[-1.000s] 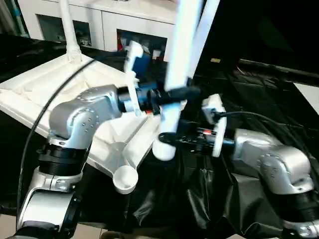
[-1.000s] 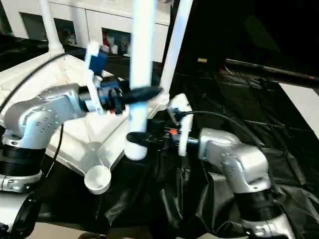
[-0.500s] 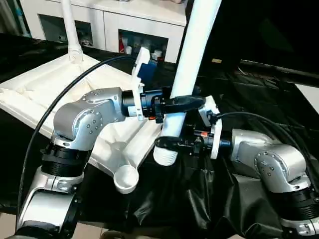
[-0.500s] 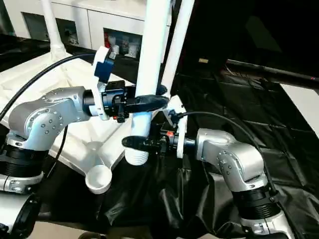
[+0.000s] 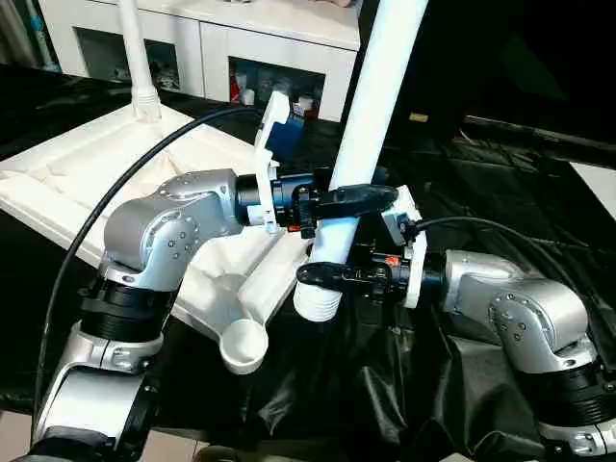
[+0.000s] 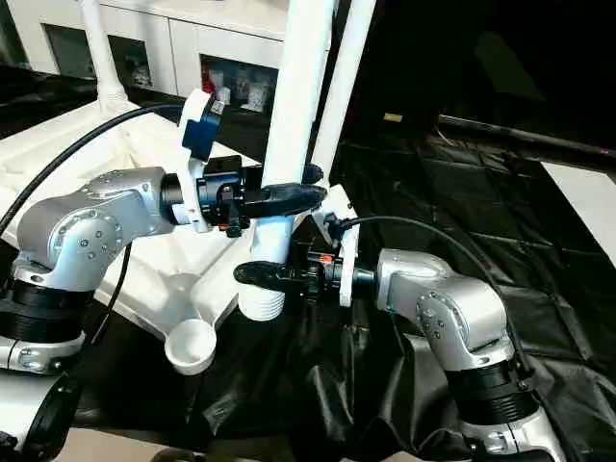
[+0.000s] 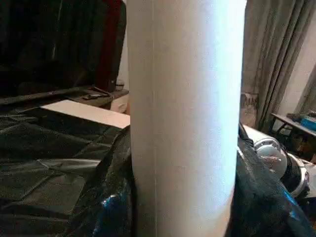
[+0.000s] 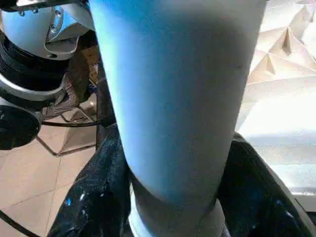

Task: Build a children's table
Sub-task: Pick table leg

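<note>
Tabletop (image 5: pixel 87 183), three legs (image 5: pixel 371 115), two grippers (image 5: pixel 339 236)

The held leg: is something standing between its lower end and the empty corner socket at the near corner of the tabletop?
Nothing visible. The leg hangs with its ribbed end beside the empty socket, with open air and black sheeting between.
</note>
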